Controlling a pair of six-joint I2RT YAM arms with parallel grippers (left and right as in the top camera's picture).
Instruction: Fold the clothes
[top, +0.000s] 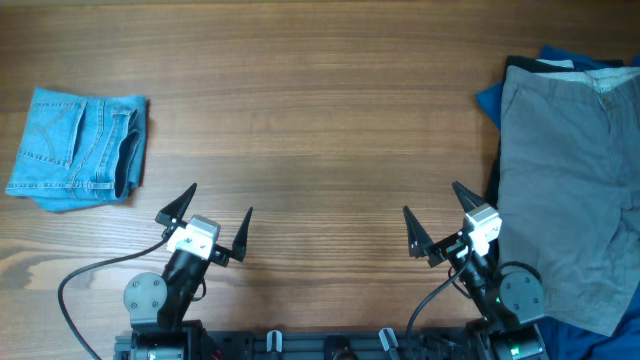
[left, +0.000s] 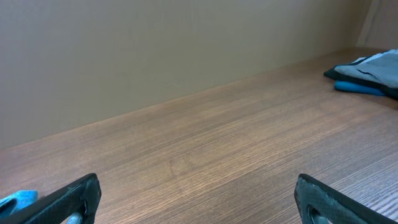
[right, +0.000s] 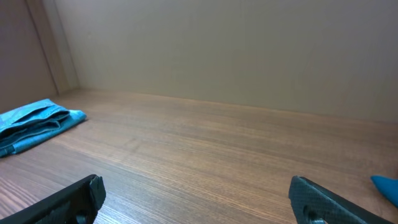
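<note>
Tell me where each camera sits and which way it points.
Overhead: above the table, looking straight down; both open hands show, left hand and right hand.
Left wrist: just behind the left hand, facing across the table to the back wall; its two fingers show.
Right wrist: likewise behind the right hand; its fingers show.
Shared: the folded jeans appear in the overhead and right wrist views.

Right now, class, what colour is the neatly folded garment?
The folded jeans are light blue denim, clearest in the overhead view.

Lab-style robot test bench: bare wooden table (top: 320, 100), plain beige wall (left: 155, 50).
</note>
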